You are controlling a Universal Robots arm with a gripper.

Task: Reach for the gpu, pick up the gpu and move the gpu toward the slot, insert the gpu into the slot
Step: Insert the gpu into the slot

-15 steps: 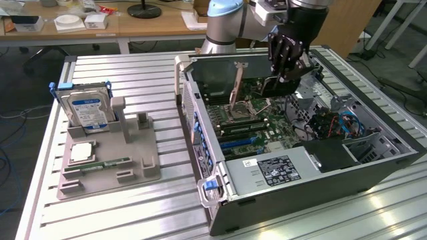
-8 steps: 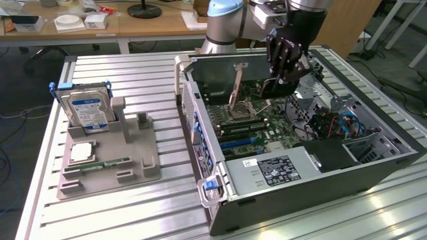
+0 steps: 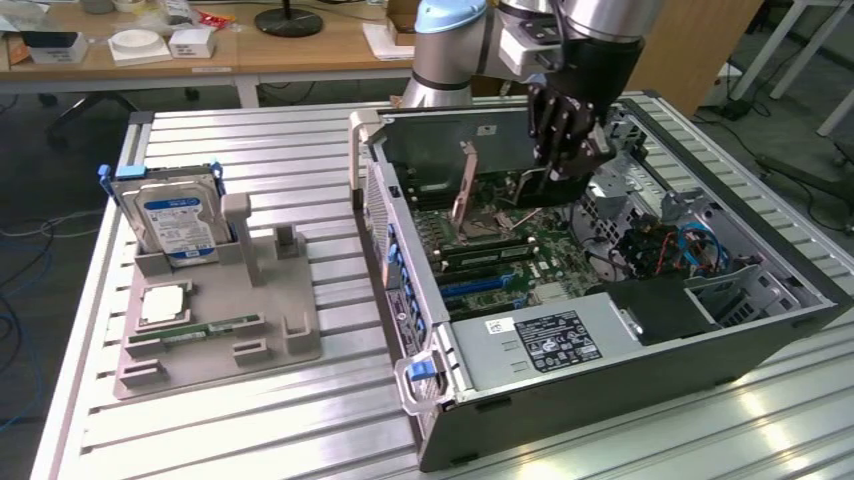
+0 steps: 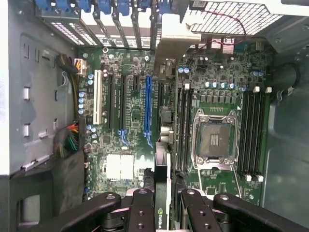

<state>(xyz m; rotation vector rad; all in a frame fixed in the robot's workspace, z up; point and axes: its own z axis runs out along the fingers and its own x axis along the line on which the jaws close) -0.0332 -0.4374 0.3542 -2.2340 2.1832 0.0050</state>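
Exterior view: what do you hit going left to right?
hard drive → case handle → gripper holding the gpu → blue cables

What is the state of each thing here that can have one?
gpu: gripped edge-on, above the motherboard.
pincer: shut on the gpu.
computer case: open, interior exposed.
hard drive: upright in the grey holder.

The gripper (image 4: pixel 164 203) clamps the gpu (image 4: pixel 164 125) edge-on between its black fingers (image 4: pixel 140 210), directly over a green motherboard (image 4: pixel 104 145); a blue slot (image 4: pixel 147 104) lies just beside the card.
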